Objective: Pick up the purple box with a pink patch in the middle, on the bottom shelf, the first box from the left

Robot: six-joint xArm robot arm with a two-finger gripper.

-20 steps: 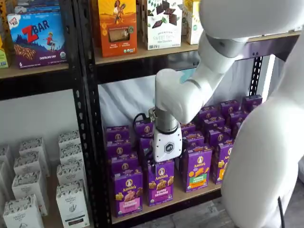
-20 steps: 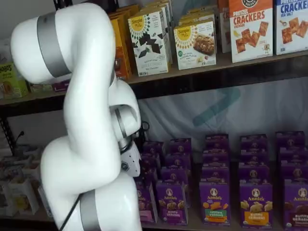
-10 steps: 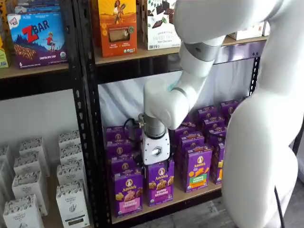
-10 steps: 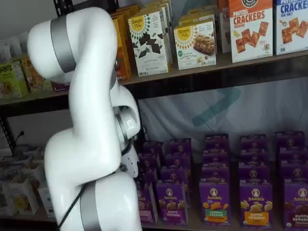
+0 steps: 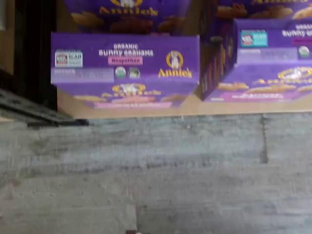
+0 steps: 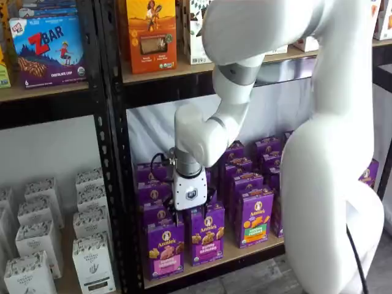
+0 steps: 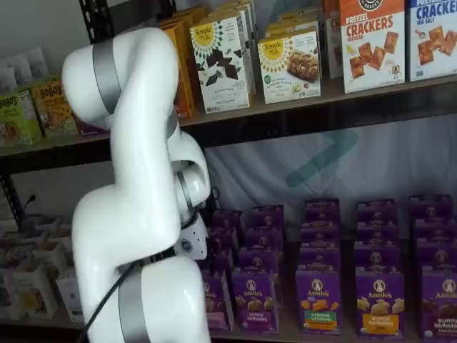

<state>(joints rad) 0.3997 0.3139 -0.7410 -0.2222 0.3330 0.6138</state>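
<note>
On the bottom shelf [image 6: 245, 250], at its front edge, the purple box [image 6: 165, 249] with the pink patch stands upright beside the black rack post [image 6: 116, 202]. Just above it hangs the pincer [image 6: 187, 208], which has moved to the left since a second ago; whether its fingers are apart I cannot tell. From the wrist view, the purple box [image 5: 126, 68] is seen from above, near the shelf edge.

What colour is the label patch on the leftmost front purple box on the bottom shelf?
Pink, on the purple box; clearest in that shelf view.
</note>
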